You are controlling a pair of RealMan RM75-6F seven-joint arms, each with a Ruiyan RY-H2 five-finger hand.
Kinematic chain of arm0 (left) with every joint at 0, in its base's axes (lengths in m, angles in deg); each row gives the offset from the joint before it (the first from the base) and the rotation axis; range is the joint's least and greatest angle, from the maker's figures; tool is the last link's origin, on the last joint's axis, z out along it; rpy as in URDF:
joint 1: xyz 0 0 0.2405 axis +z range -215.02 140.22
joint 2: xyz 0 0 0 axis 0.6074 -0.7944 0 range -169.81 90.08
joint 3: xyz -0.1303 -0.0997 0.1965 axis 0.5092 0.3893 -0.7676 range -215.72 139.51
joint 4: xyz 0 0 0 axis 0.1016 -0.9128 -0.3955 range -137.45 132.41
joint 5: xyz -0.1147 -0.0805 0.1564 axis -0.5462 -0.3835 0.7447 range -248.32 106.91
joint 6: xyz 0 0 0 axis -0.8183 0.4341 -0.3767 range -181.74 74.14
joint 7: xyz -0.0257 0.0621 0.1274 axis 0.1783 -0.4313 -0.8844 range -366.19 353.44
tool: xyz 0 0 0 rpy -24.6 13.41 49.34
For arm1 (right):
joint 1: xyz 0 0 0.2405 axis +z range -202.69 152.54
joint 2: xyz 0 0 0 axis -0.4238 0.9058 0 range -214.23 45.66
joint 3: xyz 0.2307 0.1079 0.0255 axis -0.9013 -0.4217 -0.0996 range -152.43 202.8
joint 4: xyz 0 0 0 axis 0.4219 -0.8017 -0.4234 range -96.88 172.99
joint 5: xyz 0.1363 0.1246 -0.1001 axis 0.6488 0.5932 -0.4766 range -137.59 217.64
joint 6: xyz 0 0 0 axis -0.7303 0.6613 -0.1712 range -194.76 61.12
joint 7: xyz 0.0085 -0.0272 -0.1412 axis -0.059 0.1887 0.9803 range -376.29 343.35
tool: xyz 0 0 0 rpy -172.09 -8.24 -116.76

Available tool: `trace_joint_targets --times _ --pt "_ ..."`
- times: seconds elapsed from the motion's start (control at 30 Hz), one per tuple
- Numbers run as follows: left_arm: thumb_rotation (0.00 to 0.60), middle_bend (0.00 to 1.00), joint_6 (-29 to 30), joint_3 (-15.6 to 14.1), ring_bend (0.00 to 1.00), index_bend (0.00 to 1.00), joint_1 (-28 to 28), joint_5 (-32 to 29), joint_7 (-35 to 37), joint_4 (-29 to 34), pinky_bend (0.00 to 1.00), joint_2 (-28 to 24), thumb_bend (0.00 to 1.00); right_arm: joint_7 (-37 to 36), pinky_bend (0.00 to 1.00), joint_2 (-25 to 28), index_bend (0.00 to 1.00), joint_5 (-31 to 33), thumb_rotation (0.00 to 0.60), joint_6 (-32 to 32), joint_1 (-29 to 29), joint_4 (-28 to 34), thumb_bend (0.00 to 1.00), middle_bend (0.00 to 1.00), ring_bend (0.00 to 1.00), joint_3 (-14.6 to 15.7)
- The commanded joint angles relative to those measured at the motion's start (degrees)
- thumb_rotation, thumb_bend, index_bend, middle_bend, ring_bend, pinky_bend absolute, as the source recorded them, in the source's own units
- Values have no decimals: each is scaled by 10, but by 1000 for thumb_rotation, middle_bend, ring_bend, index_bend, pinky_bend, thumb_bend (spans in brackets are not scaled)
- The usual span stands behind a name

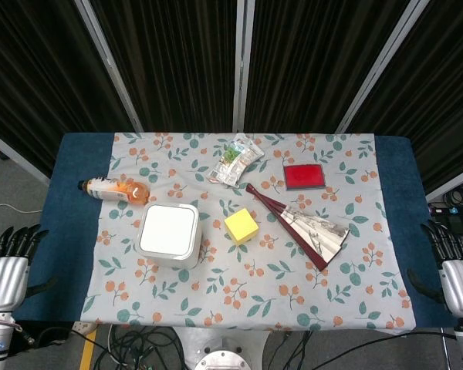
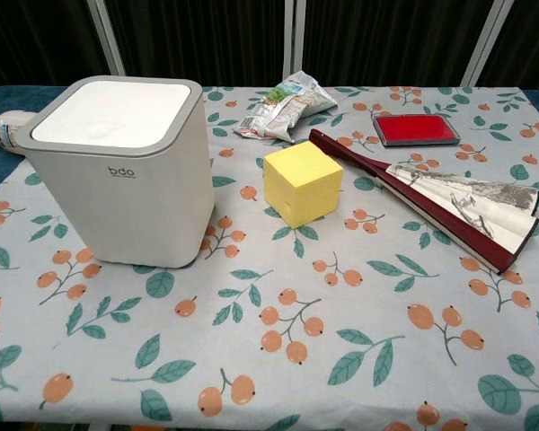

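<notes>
Both hands hang off the near corners of the table, fingers apart and holding nothing: the left hand [image 1: 8,266] at the near left, the right hand [image 1: 455,270] at the near right. On the left side, a white bin [image 1: 168,234] stands upright on the floral tablecloth [image 1: 293,293]; it looks rigid, smooth and probably slippery, best gripped across its flat sides. A yellow cube [image 1: 241,226] sits just right of it. Dark curtains [image 1: 177,62] close the far side.
</notes>
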Motion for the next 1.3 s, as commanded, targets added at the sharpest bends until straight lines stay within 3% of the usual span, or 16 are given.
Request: trace_joint_targets --times 0.03,0.37,0.6,0.87,1.07,1.3 --pt "600 100 -4 1 87 160 -2 -1 -2 1 12 -1 27 3 0 -1 0 1 600 -6 3 0 244 0 0 0" --pt "600 101 -5 -1 87 160 -11 18 8 5 12 -8 27 5 0 -2 0 6 600 -21 10 -2 244 0 0 0" --pt "600 100 -6 1 87 160 -77 139 74 0 13 -33 27 32 0 3 0 19 600 -87 39 2 245 0 0 4" --pt "600 103 -74 -7 87 169 -179 237 125 7 13 -44 27 48 0 -3 0 37 600 -110 50 13 245 0 0 0" --pt "600 159 -129 -5 129 252 -228 244 111 16 15 -39 27 51 0 -4 0 40 600 -108 50 15 245 0 0 -1" --pt "600 193 -188 -16 155 261 -252 215 85 9 19 -22 28 47 0 -5 0 43 600 -106 49 10 245 0 0 -2"
